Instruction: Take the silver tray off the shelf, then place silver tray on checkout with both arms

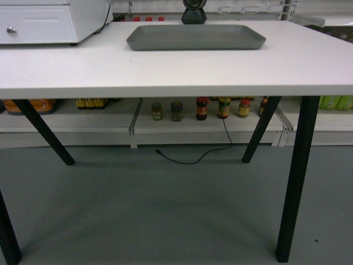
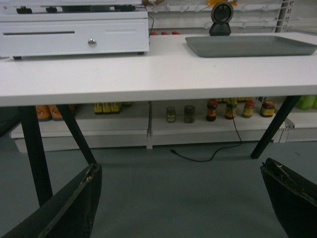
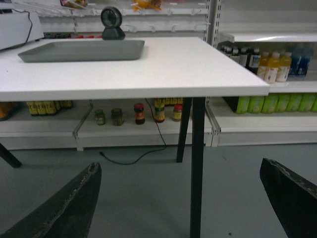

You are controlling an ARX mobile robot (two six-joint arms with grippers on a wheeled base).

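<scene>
The silver tray (image 1: pixel 196 37) lies flat on the white checkout (image 1: pixel 165 72), at its far middle, just in front of the black scanner (image 1: pixel 193 12). It shows too in the left wrist view as the tray (image 2: pixel 250 45) and in the right wrist view as the tray (image 3: pixel 81 50). My left gripper (image 2: pixel 181 171) is open, low below the counter's height, with only floor between its fingers. My right gripper (image 3: pixel 181 171) is open too, low by the counter's front right leg (image 3: pixel 197 163). Neither gripper shows in the head view. A white shelf (image 3: pixel 267 36) stands to the right.
A white cash drawer (image 1: pixel 47 22) sits on the counter's far left. Black table legs (image 1: pixel 295 176) stand at the corners. Jars (image 1: pixel 201 108) line a low shelf behind the table, and a black cable (image 1: pixel 193 157) trails on the grey floor. Bottled drinks (image 3: pixel 270 64) fill the right shelves.
</scene>
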